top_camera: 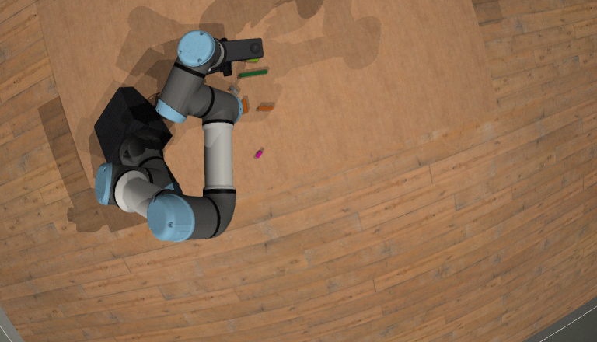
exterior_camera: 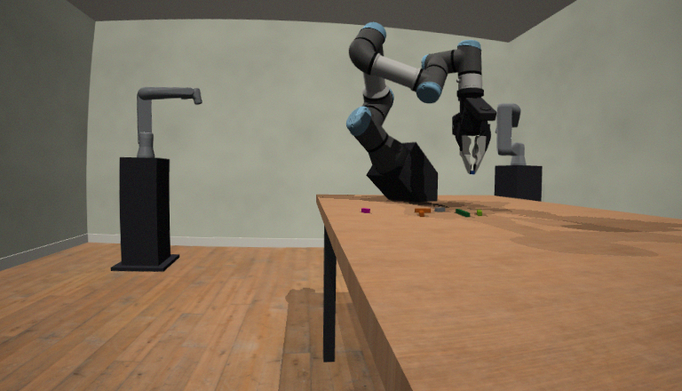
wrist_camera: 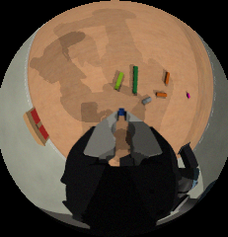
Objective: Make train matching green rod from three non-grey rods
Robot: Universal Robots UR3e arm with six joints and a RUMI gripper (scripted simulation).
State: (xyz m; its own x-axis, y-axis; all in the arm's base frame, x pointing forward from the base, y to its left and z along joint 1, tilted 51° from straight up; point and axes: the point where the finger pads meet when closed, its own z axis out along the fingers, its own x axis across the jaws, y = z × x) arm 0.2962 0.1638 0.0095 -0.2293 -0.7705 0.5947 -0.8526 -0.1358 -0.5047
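My gripper (exterior_camera: 471, 169) (wrist_camera: 121, 116) is shut on the small blue rod (exterior_camera: 471, 171) (wrist_camera: 121, 112), high above the table. The green rod (top_camera: 253, 73) (exterior_camera: 463, 212) (wrist_camera: 135, 80) lies beside the lime rod (top_camera: 253, 60) (exterior_camera: 479, 212) (wrist_camera: 119, 81), apart from it; the arm partly covers the lime rod in the top view. One orange rod (top_camera: 244, 106) (wrist_camera: 161, 95) lies near a second orange rod (top_camera: 266, 107) (wrist_camera: 167, 78), at an angle and apart. The magenta rod (top_camera: 259, 154) (exterior_camera: 365, 210) (wrist_camera: 189, 95) lies alone near one table edge.
A short grey rod (top_camera: 234, 89) (exterior_camera: 440, 209) (wrist_camera: 147, 100) lies between the green rod and the nearer orange rod. The arm's black base block (top_camera: 115, 123) (exterior_camera: 413, 175) stands on the table. Red pieces (wrist_camera: 36, 116) show beyond the table edge in the wrist view.
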